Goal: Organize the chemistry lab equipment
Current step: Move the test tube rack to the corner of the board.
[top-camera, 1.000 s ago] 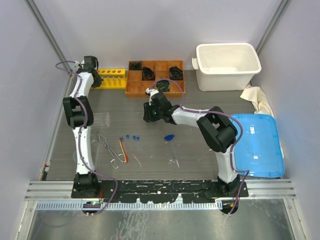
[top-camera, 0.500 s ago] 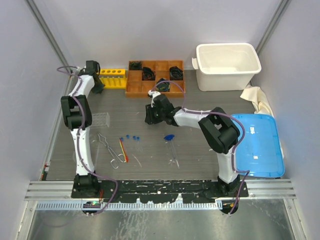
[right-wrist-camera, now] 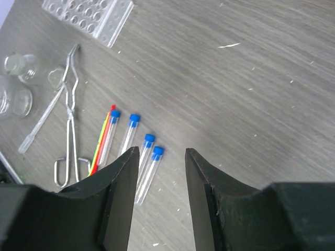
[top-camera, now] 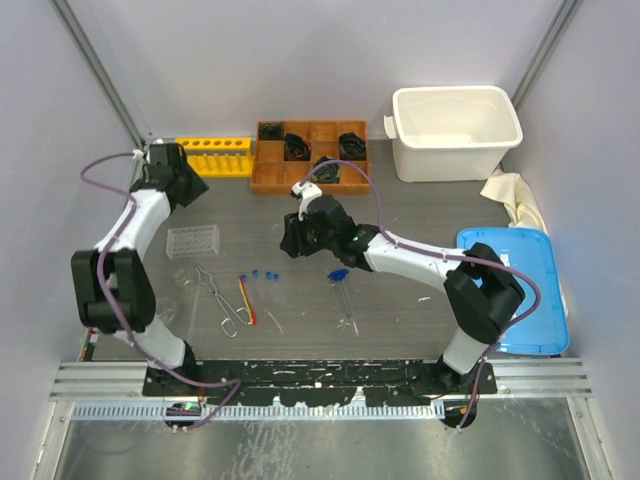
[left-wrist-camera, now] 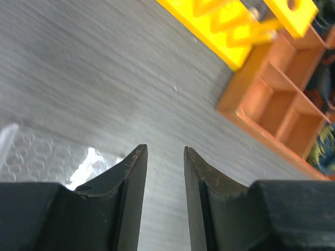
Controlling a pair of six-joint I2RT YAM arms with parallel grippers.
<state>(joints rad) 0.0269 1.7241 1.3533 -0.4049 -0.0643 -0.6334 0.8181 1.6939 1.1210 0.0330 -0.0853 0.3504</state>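
left gripper (left-wrist-camera: 165, 150) is at the back left of the table (top-camera: 420, 225). jaws apart by a narrow gap, nothing between them. yellow rack (top-camera: 215, 157) stands behind it along the back wall, right beside the orange tray (top-camera: 272, 152). can't tell if any hole is filled (my left wrist cam is blurred there). clear plastic rack (top-camera: 192, 240) lies flat near that gripper, on the side toward me.

right gripper (right-wrist-camera: 161, 152) hangs over mid table, jaws apart, empty. four test tubes (right-wrist-camera: 129, 135) lie flat under it, side by side, blue caps toward the back. red-orange stick (right-wrist-camera: 106, 137) lies just beside the leftmost tube. tongs (right-wrist-camera: 69, 121) lie just left of the stick, handle loop toward me. flasks (right-wrist-camera: 14, 99) sit further left, near the tips of the tongs. dropper (top-camera: 340, 274) lies right of the tubes and apart from them, blue bulb toward the back.

white bin (top-camera: 455, 160) is at the back right. blue lid (top-camera: 515, 290) is at the right edge.
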